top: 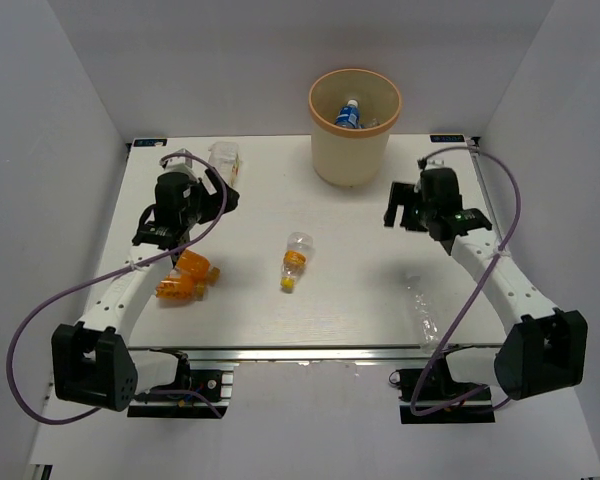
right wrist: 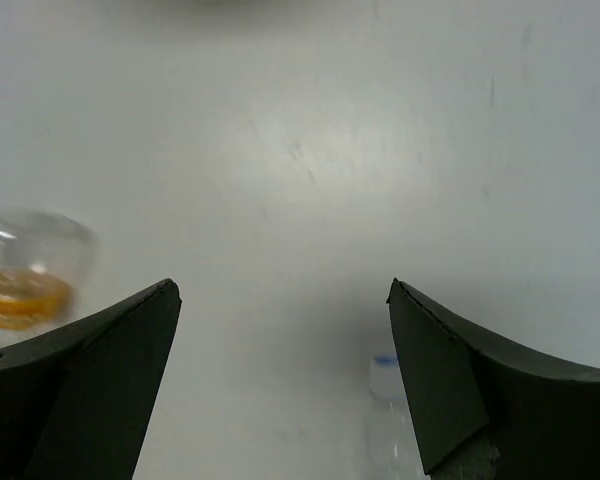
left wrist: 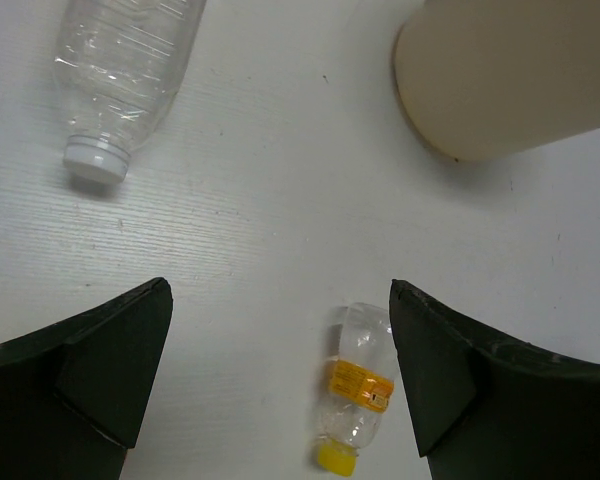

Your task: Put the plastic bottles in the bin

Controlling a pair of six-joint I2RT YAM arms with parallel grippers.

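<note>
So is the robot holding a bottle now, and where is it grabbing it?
No, nothing is held. The left hand and the right hand are both open and empty.

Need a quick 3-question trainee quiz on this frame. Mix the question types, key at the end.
1. True or false: the bin already has a blue-labelled bottle inside it.
2. Where is the yellow-capped bottle? A) in the bin; B) lying on the table between the two arms; C) gripped by an arm.
3. Fill in: the left tool and right tool are both ____, with nothing between their fingers.

Key: 1 true; 2 B; 3 open.
</note>
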